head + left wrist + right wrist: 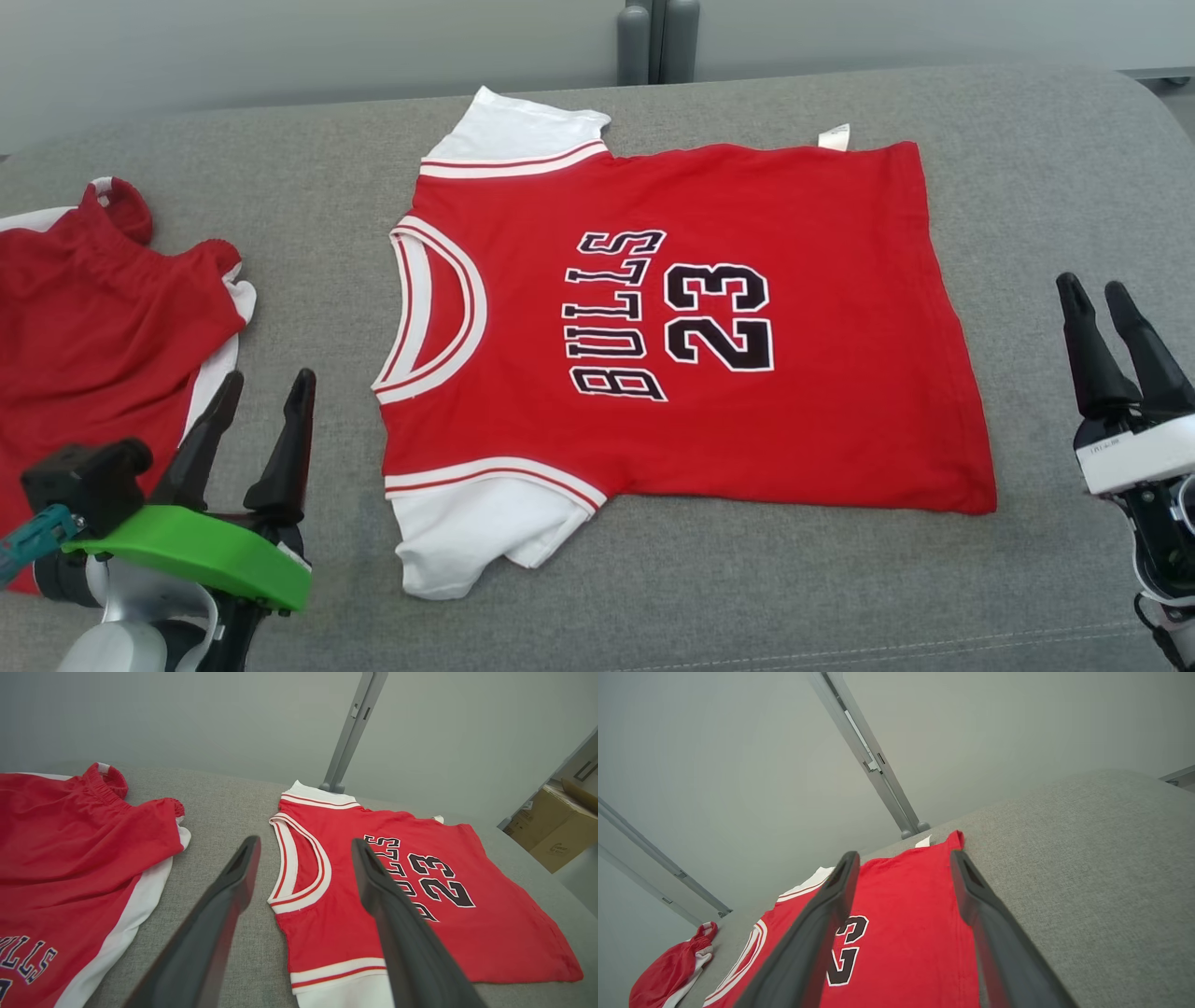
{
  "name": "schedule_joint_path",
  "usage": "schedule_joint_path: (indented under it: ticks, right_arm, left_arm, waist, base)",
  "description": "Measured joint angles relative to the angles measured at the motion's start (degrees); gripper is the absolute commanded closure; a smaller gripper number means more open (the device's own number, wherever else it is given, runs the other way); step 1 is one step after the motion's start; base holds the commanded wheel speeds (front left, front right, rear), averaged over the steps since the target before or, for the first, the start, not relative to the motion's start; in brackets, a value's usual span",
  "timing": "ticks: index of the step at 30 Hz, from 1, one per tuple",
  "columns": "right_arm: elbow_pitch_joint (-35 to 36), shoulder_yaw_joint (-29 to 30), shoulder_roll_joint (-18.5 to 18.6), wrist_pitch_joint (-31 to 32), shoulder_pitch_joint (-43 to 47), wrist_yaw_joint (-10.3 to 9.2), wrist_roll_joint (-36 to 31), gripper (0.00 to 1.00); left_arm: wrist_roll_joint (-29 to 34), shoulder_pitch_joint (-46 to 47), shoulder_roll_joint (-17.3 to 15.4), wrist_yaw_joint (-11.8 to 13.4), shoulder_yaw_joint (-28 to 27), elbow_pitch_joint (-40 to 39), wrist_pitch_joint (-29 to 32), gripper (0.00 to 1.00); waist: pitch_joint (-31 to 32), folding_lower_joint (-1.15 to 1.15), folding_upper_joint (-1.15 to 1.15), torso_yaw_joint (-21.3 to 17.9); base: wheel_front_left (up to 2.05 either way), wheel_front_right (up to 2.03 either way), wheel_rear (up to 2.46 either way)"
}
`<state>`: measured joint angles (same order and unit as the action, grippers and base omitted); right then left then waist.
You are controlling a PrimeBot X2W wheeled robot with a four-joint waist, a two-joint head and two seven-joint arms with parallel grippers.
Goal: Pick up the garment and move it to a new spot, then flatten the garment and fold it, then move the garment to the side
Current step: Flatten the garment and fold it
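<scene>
The garment (794, 373) is a red jersey with white sleeves and black "BULLS 23" lettering, spread flat in the middle of the grey cushioned surface (1027, 168), collar to the left. It also lies ahead of the fingers in the left wrist view (490, 933) and the right wrist view (901, 933). My left gripper (266, 385) stands open at the lower left, left of the jersey's near sleeve, holding nothing. At the right edge my right gripper (1092, 291) is open and empty, just right of the jersey's hem.
A second red garment with white trim (93, 317) lies crumpled at the left, close behind my left gripper. A grey post (658, 42) rises behind the surface. Cardboard boxes (556, 828) stand beyond the right end. Bare grey fabric lies in front of the jersey.
</scene>
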<state>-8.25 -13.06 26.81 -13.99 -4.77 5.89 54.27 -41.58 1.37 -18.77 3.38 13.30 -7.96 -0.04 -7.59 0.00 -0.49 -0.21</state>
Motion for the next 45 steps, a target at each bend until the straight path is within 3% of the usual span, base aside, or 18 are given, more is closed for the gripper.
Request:
schedule_joint_path:
  ticks: [6,14,20,29,45]
  right_arm:
    - [4.2,0.1,-1.6,-0.4,-1.9,-1.59,-4.8,0.0]
    - [7.3,3.0,-3.3,-0.5,-1.8,-7.34,-10.7,0.0]
    - [10.3,4.0,-3.4,-0.5,-1.7,-9.36,-16.9,0.0]
    - [10.0,1.5,-3.3,-0.5,2.7,-10.62,-23.2,0.0]
    - [10.3,2.0,-5.3,-0.5,4.4,-11.67,-25.8,0.0]
  left_arm:
    - [3.9,0.9,1.2,0.2,0.3,0.2,-4.7,0.0]
    - [7.1,1.1,2.1,1.4,0.0,0.7,-9.8,0.0]
    - [10.1,1.0,2.1,1.9,0.0,1.8,-12.2,0.0]
    - [15.0,0.9,1.5,2.2,1.4,3.9,-12.7,0.0]
    - [16.7,0.8,3.2,2.4,1.5,5.7,-13.7,0.0]
  waist:
    - [0.4,0.0,0.0,-0.2]
    - [1.8,0.0,0.0,-0.2]
    - [2.2,0.0,0.0,-0.4]
    - [3.2,0.0,0.0,-0.5]
    - [3.4,0.0,0.0,-0.4]
  base:
    - [0.0,0.0,0.0]
    - [0.0,0.0,0.0]
    - [0.0,0.0,0.0]
    - [0.0,0.0,0.0]
    - [0.0,0.0,0.0]
